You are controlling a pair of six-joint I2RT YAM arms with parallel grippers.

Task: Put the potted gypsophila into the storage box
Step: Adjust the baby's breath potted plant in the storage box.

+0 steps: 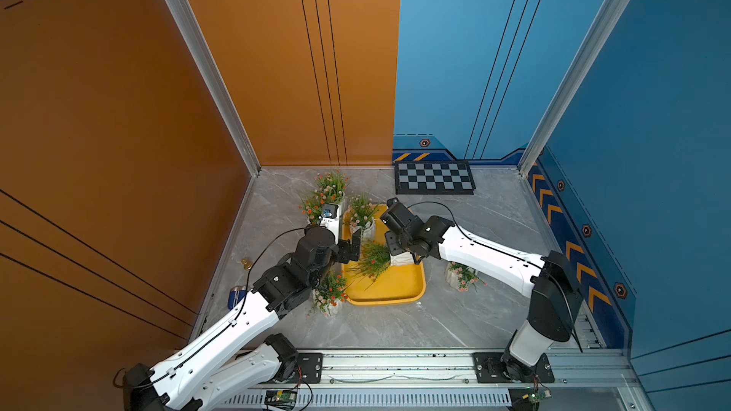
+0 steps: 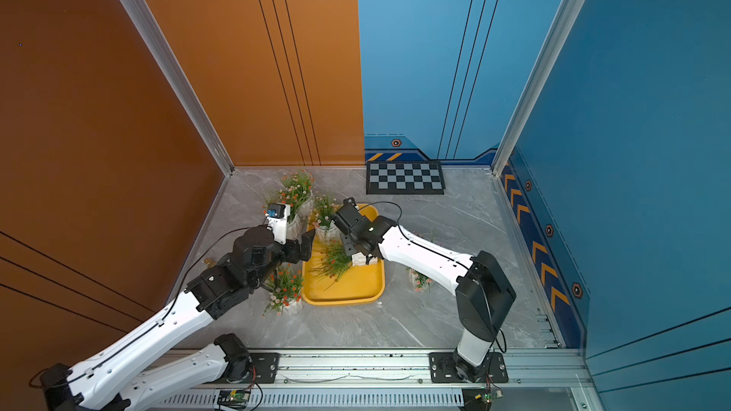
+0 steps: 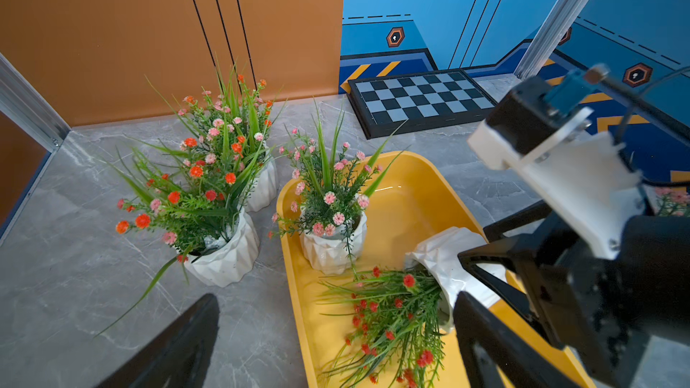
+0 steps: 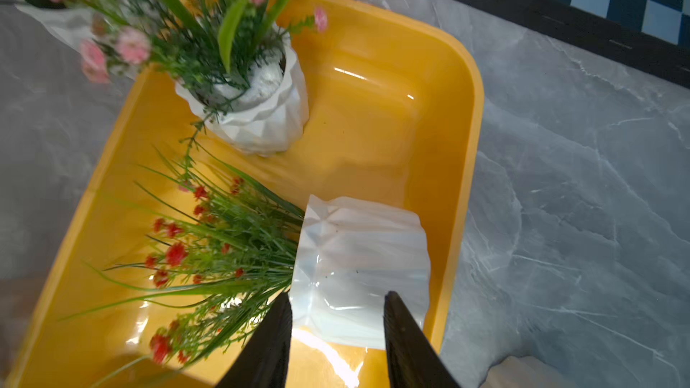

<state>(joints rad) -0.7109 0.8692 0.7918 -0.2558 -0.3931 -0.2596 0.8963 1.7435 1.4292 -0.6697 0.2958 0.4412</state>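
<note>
Right end effector (image 4: 338, 294) is part-open over the tipped potted gypsophila (image 4: 358, 255). Its black fingertips are apart at the white pot's side; contact unclear, no firm grip seen. That pot lies on its side inside the storage box (image 4: 474, 125), red flowers sprawled across the yellow floor. Pink-flowered pot (image 4: 261, 113) stands upright at the box's far end, its leaves close to the right wrist. Left end effector (image 1: 353, 247) is wide, holding nothing, by the box's left rim.

Four more plants sit on the tabletop (image 1: 395, 322). Orange-flowered pot (image 3: 224, 255) and rear pot (image 3: 265, 184) are close together just beside the box's far-left corner, foliage overlapping. Near-left pot (image 1: 330, 294) is half hidden under the left arm. Right-side pot (image 1: 461, 276) is partly under the right arm.

Checkered board (image 1: 434, 177) lies against the blue back wall, apart from the box. Small brass object (image 1: 247, 263) and blue object (image 1: 237, 294) are at the left wall edge, too small to identify.
</note>
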